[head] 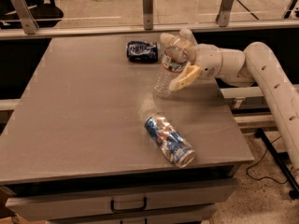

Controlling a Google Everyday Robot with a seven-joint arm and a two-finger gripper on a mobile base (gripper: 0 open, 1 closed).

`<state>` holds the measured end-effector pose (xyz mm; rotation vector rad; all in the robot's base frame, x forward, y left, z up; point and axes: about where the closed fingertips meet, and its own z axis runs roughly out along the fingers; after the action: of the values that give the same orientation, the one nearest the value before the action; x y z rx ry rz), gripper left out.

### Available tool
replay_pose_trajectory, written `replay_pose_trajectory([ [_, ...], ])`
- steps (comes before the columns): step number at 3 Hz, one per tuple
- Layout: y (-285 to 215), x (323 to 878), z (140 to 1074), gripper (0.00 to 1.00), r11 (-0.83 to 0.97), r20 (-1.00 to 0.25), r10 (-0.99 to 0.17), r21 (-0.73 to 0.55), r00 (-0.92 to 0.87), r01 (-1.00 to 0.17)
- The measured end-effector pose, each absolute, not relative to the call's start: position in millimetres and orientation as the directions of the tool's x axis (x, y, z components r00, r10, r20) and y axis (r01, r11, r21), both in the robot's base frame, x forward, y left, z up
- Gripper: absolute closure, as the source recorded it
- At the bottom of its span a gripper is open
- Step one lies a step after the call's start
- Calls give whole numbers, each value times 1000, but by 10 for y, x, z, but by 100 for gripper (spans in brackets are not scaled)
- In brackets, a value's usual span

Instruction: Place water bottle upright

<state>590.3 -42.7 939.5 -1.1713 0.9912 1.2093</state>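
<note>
The water bottle point(169, 69), clear and ribbed with a red-and-dark label band, stands on its base on the grey table point(84, 106), right of middle. It leans a little to the right, toward the arm. My gripper point(171, 60) reaches in from the right and straddles the bottle at label height. The near cream finger point(184, 76) is angled away from the bottle's side. The far finger point(169, 37) shows behind the bottle's top. The jaws stand apart and do not squeeze the bottle. The cap is hard to pick out against the gripper.
A crushed blue-and-silver can point(169, 140) lies on its side near the table's front right. A dark crushed can point(142, 50) lies at the back, left of the bottle. A glass railing with metal posts point(147, 6) runs behind the table. Drawers point(128, 203) sit under the front edge.
</note>
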Motion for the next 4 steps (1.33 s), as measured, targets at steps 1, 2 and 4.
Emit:
replay_pose_trajectory([
  [1,-498,5837,9517,0,-5,-981,132,-142,140,-990],
  [2,-445,5814,9631,0,-13,-981,112,-162,160,-987],
  [4,-239,5907,9635,0,-40,-987,74,-144,141,-989],
])
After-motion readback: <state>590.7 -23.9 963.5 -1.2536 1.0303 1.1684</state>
